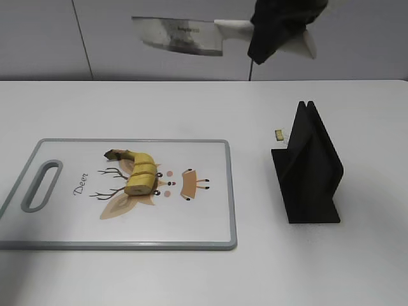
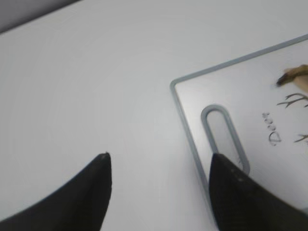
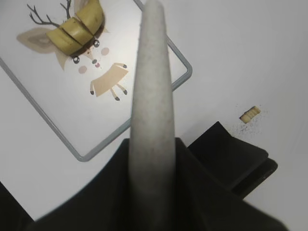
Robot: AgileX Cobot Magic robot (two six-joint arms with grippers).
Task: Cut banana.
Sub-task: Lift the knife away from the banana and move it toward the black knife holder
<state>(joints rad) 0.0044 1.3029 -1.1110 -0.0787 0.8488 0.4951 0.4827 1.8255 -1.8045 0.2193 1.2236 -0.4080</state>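
The banana (image 1: 137, 173) is lying on the cutting board (image 1: 191, 223), over the deer drawing printed near the board's middle. Its dark stem end is pointing toward the handle side of the board, and cut lines are showing across its yellow body, with the pieces sitting close together. In the right wrist view the same banana (image 3: 79, 26) is showing three slices pressed side by side above the deer's face.

The right tool (image 1: 277, 29) is hanging high above the counter (image 1: 191, 108), beyond the board's far edge, clamped on the pale handle of the knife (image 1: 182, 35). The wide blade is pointing sideways, level, out over the board's far side and well apart from the banana. In the right wrist view the handle (image 3: 151, 96) is running up between the dark fingers.

The black knife stand (image 1: 309, 169) is sitting on the counter just beside the board's right edge. A small yellowish scrap (image 1: 278, 134) is lying by the stand's far corner.

The left tool (image 2: 159, 192) is hovering near the board's handle slot (image 2: 224, 137), its fingers (image 2: 86, 197) standing apart with nothing between them.
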